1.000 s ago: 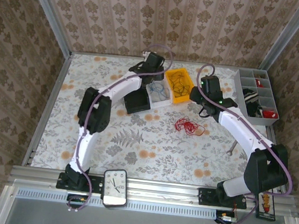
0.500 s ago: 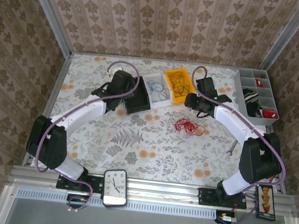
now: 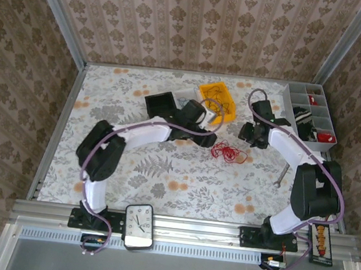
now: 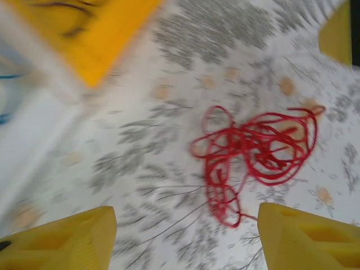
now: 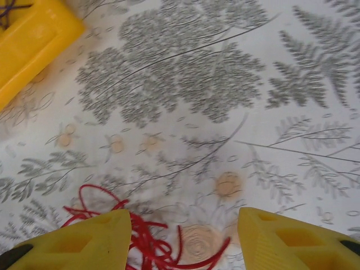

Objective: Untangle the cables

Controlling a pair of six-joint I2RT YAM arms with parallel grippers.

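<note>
**Left arm swung in beside the red tangle; both end effectors open and empty**

Since the earlier overhead frame, the left arm has swept from the left part of the flower-patterned table (image 3: 162, 185) toward its middle. The left end effector (image 4: 185, 225) now hangs just short of the tangle of thin red cable (image 3: 228, 153). The black square plastic bin (image 3: 161, 103) lies farther back than before and is turned at an angle. The right arm has drawn its wrist slightly to the right, and the red tangle has kept its place.

In the left wrist view, the yellow fingers (image 4: 62, 242) stand well apart at the lower corners with nothing between them. The red cable (image 4: 253, 152) lies loose on the table ahead and toward the right-hand finger, its loops overlapping. The yellow rectangular plastic bin (image 4: 95, 34) is blurred at upper left.

In the right wrist view, the right end effector (image 5: 185, 225) is likewise spread wide and grips nothing. Strands of the red cable (image 5: 146, 236) lie on the table below the gap, nearer the left-hand finger.

In the overhead view, the tangle rests on the table between the two wrists, apart from every bin. Behind it, the yellow bin (image 3: 205, 87) holds dark coiled cables (image 3: 217, 97). The white plastic bin (image 3: 184, 95) is partly hidden by the left wrist. A grey compartmented plastic tray (image 3: 307, 86) stands at the far right.
</note>
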